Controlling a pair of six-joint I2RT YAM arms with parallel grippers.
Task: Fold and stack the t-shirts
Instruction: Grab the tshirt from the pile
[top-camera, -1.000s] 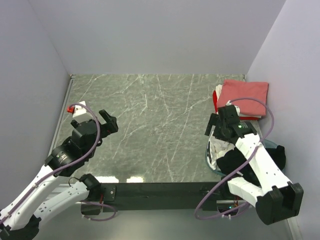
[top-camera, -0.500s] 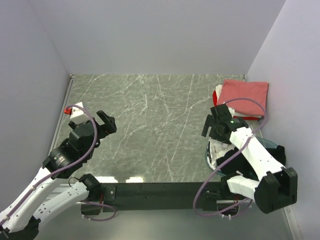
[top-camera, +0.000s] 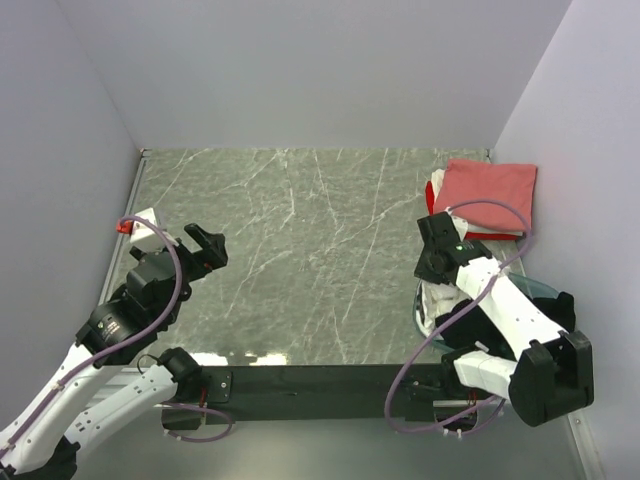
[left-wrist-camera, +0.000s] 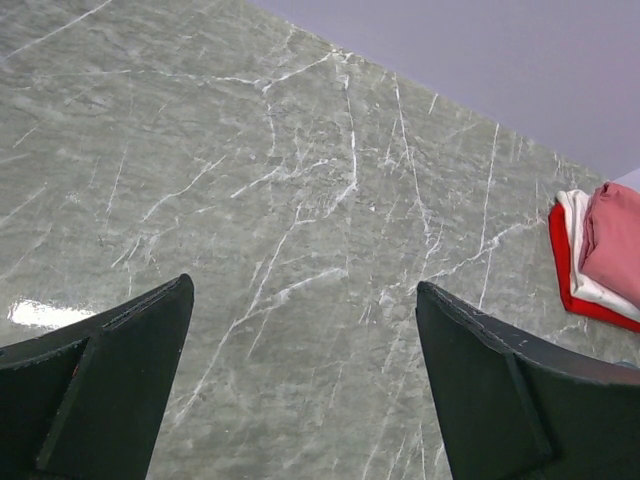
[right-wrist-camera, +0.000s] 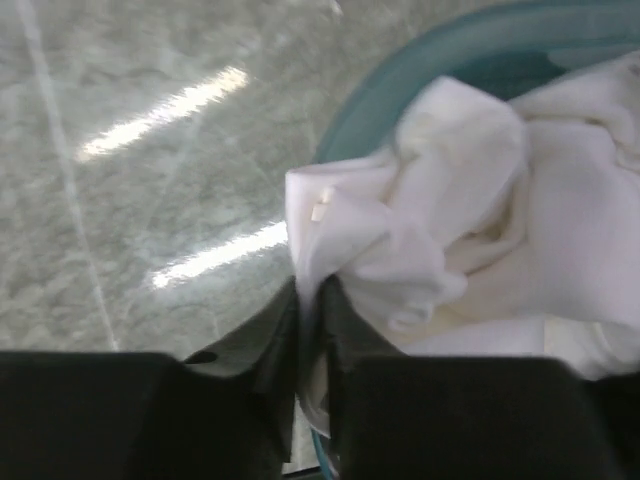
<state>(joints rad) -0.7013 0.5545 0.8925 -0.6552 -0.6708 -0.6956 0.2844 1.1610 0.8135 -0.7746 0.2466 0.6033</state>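
Grab step, I'd say: right gripper (right-wrist-camera: 310, 300) is pinched shut on a fold of the white shirt (right-wrist-camera: 470, 190) in the teal tub (right-wrist-camera: 400, 70), left gripper (left-wrist-camera: 302, 300) wide open over the table (left-wrist-camera: 300, 150). Next it probably needs lifting clear and spreading flat for folding.

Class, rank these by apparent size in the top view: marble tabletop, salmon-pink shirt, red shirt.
marble tabletop, largest
salmon-pink shirt
red shirt, smallest: only its edges show under the stack

Robot lab cell: marbled table (top-camera: 300, 250) boxed in by plain walls (top-camera: 300, 70)
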